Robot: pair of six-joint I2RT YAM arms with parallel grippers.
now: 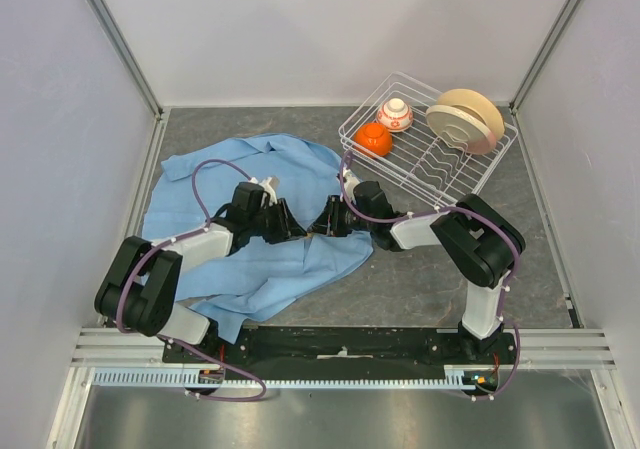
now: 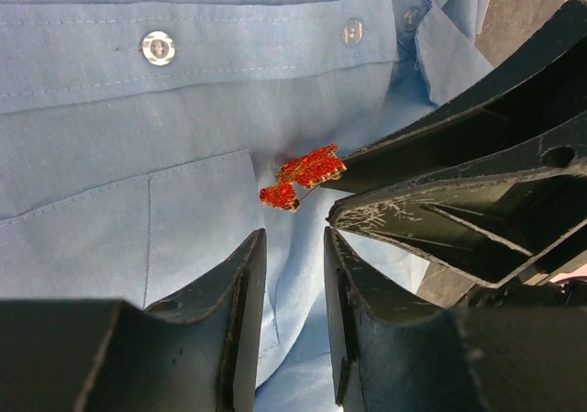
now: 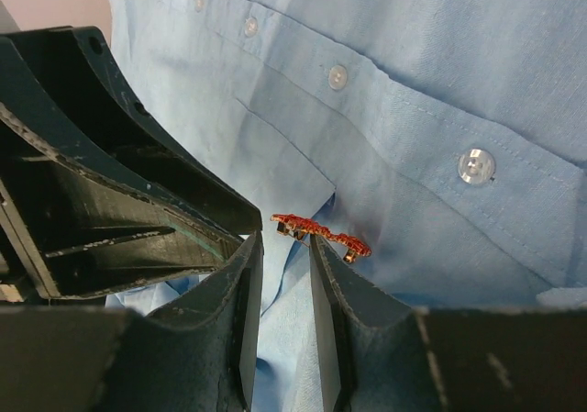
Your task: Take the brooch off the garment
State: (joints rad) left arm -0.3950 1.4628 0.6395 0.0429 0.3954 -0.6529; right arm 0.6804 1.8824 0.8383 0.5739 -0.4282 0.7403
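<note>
Brooch (image 2: 303, 178): tiny, red-orange, sparkly, bumpy edges. Sits on blue shirt (image 2: 138, 128), just beside top corner of pocket (image 2: 119, 219), below row of buttons (image 2: 158, 48). Shirt lies crumpled on table (image 1: 500, 259), left of dish rack (image 1: 430, 154).

Left gripper (image 2: 293, 238): fingers close together, small gap, only cloth showing in gap, just below brooch.

Right gripper (image 3: 286, 239): small gap too, tips touching brooch; cannot tell if gripping it.
</note>
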